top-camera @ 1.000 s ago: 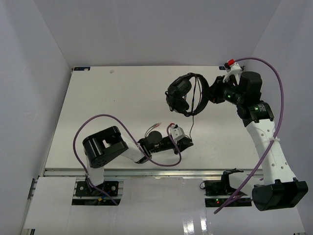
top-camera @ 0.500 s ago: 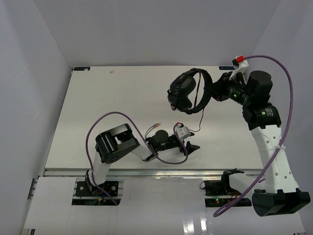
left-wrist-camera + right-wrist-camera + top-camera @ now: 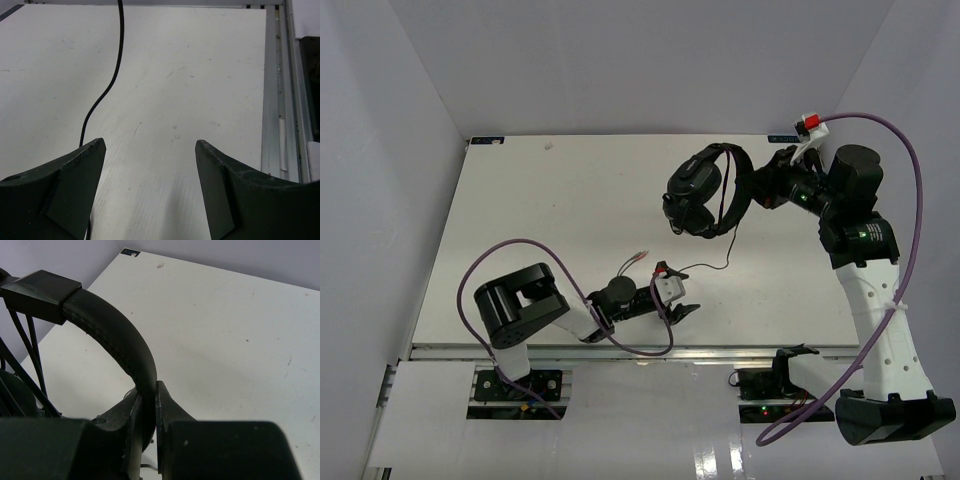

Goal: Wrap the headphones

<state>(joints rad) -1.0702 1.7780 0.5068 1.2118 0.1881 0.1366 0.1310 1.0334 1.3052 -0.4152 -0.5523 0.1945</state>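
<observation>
The black headphones (image 3: 705, 190) hang above the table at the back right, held by the headband. My right gripper (image 3: 758, 187) is shut on the headband (image 3: 117, 335), which arches up to the left in the right wrist view. Several turns of cord cross the headband. The thin black cord (image 3: 705, 267) trails from the headset down onto the table toward my left gripper (image 3: 686, 310). The reddish plugs (image 3: 640, 255) lie on the table. My left gripper (image 3: 150, 150) is open and empty, low over the table; the cord (image 3: 107, 85) passes its left finger (image 3: 65, 185).
The table's metal front rail (image 3: 280, 100) runs along the right of the left wrist view. Purple arm cables (image 3: 555, 250) loop over the near left of the table. White walls close in the table on three sides.
My left gripper has drawn back to the left, toward the cord's end. The cord now lies in a slack curve on the table. The right gripper and headphones have risen a little.
</observation>
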